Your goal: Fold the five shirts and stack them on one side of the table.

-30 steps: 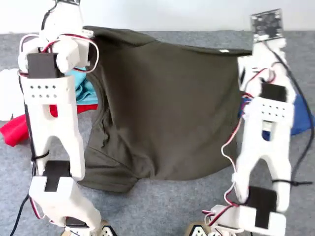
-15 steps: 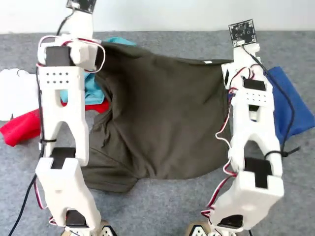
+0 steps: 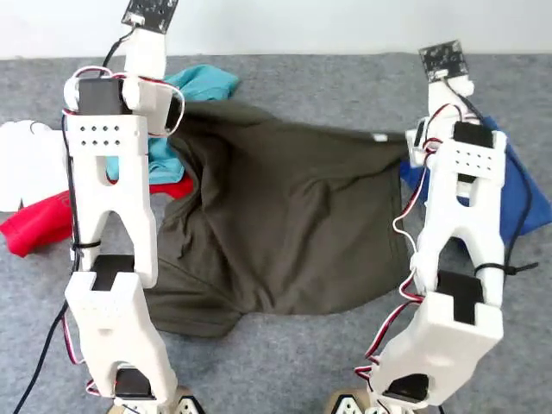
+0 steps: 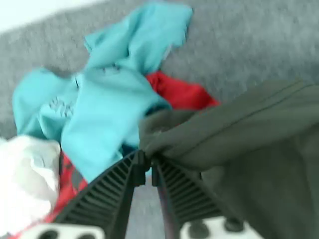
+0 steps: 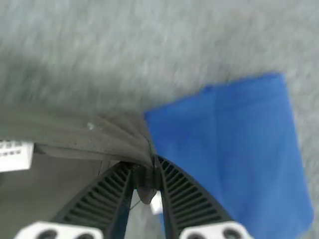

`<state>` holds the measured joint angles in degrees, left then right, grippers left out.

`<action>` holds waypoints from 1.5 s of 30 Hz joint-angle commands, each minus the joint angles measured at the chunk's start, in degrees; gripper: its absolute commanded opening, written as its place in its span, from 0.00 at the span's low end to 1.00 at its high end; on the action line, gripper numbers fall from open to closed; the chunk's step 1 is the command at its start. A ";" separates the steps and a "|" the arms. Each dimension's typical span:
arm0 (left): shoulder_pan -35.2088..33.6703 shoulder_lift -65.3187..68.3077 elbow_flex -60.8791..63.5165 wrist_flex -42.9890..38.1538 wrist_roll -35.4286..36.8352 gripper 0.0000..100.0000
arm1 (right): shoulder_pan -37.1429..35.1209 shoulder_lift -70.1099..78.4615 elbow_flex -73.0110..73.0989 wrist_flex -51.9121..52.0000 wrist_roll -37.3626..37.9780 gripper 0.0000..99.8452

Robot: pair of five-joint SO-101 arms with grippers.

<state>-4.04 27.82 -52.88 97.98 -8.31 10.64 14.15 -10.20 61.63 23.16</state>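
Gripping opposite far corners of the dark olive shirt point(image 3: 293, 224), both arms hold its far edge stretched across the table point(image 3: 285, 362) — a two-point hold that, by judgement, tensions the fabric so it can be drawn flat or folded over.

- The left gripper point(image 4: 147, 158) has its jaws pressed together on a bunched fold of the olive hem, just beside the teal shirt point(image 4: 99, 99) and the red shirt point(image 4: 179, 94).
- The right gripper point(image 5: 144, 169) is likewise clamped on the opposite corner, where the olive fabric meets the blue shirt point(image 5: 234, 144). A white label point(image 5: 15, 149) shows near that edge.

The olive shirt lies mid-table between the two arms. It is wrinkled, and its near edge rests on the grey surface with one sleeve bunched at the near left. The white shirt point(image 3: 26, 164), the red shirt and the teal shirt form a loose, unfolded pile on the left side. The blue shirt lies flat on the right — possibly already folded.

Judgement: the olive shirt's fold is at an early stage, and three shirts await handling.
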 commanded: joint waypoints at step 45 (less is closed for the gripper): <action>-2.46 -50.64 81.98 -10.46 -10.20 0.04 | -2.24 -32.92 34.29 22.55 5.71 0.01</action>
<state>-8.62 -21.05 26.77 92.35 -18.42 9.14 -15.56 23.91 85.71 28.26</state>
